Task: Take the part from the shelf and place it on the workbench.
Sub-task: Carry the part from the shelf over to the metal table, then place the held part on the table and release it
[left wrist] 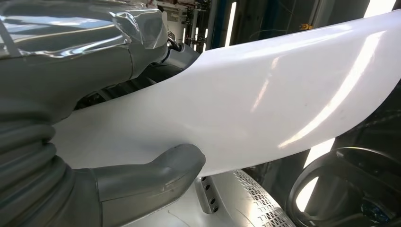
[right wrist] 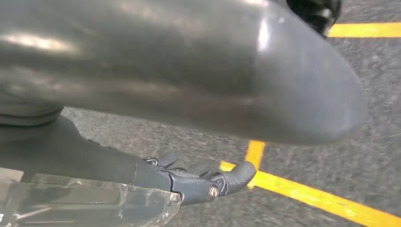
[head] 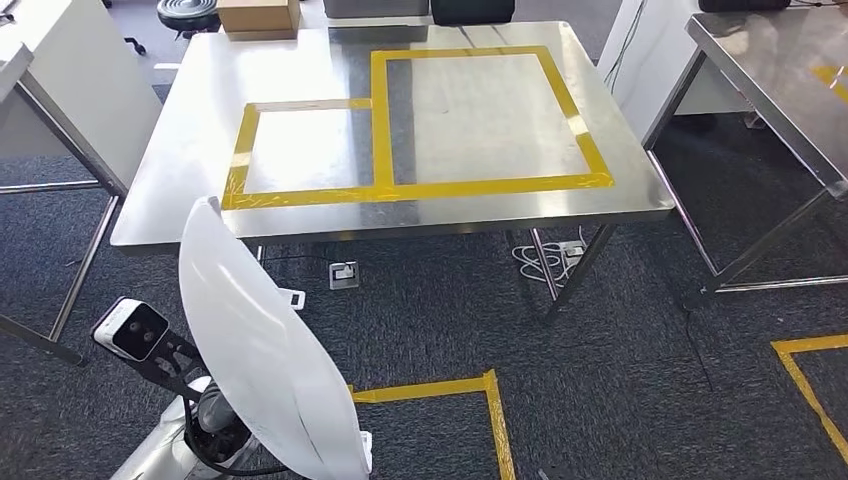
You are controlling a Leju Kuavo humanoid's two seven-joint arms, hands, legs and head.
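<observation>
The part (head: 265,350) is a large, glossy white curved panel that stands on edge at the lower left of the head view, in front of the workbench. My left hand (left wrist: 118,184) grips it, with the thick grey thumb (left wrist: 161,172) pressed against the panel's (left wrist: 265,104) lower edge; the other fingers are hidden behind it. The steel workbench (head: 460,215) lies ahead, marked with a large yellow tape square (head: 380,120) and a smaller one (head: 245,140). My right hand (right wrist: 198,179) hangs over the grey carpet, its dark fingers loosely extended and holding nothing.
A second steel table (head: 770,70) stands to the right, and another table frame (head: 50,110) to the left. A cardboard box (head: 258,15) sits beyond the workbench. Cables and a power strip (head: 560,255) lie under it. Yellow tape (head: 480,390) marks the floor.
</observation>
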